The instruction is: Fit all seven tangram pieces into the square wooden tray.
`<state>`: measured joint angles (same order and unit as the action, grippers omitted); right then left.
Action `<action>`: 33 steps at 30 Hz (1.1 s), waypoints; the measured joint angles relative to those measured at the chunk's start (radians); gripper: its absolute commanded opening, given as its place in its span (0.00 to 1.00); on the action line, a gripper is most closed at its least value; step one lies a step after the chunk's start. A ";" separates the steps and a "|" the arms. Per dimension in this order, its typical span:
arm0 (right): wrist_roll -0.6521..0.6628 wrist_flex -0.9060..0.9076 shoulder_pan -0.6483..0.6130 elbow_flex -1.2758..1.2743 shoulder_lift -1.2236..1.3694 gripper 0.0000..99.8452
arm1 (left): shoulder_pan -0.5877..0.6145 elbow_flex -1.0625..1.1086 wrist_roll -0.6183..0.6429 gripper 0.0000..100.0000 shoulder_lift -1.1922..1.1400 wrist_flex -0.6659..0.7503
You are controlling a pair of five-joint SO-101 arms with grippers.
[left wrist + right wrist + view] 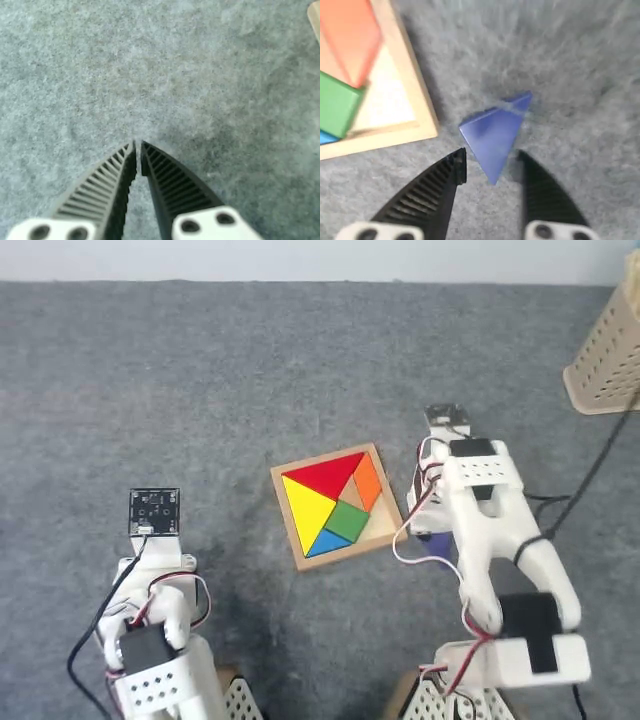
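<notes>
The small blue wooden triangle [492, 132], on the grey carpet [200, 370] just right of the square wooden tray [286, 521] at mid-frame in the high view, looks light, rigid and slick, probably best pinched across its straight edges by the right gripper [490, 155], which is open and empty astride one corner.

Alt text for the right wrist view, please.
The open right gripper straddles one corner of a blue triangle on the grey carpet, outside the wooden tray. It holds an orange piece, a green piece and an unfilled gap.
</notes>
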<state>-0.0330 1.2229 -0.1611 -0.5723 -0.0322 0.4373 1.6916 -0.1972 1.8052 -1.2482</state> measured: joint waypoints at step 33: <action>0.000 -0.152 0.006 -0.124 -0.075 0.20 | 0.000 0.000 0.000 0.01 0.000 0.000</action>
<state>-0.0330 1.0710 -0.1550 -0.6966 -0.1074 0.4373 1.6916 -0.1972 1.8052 -1.2482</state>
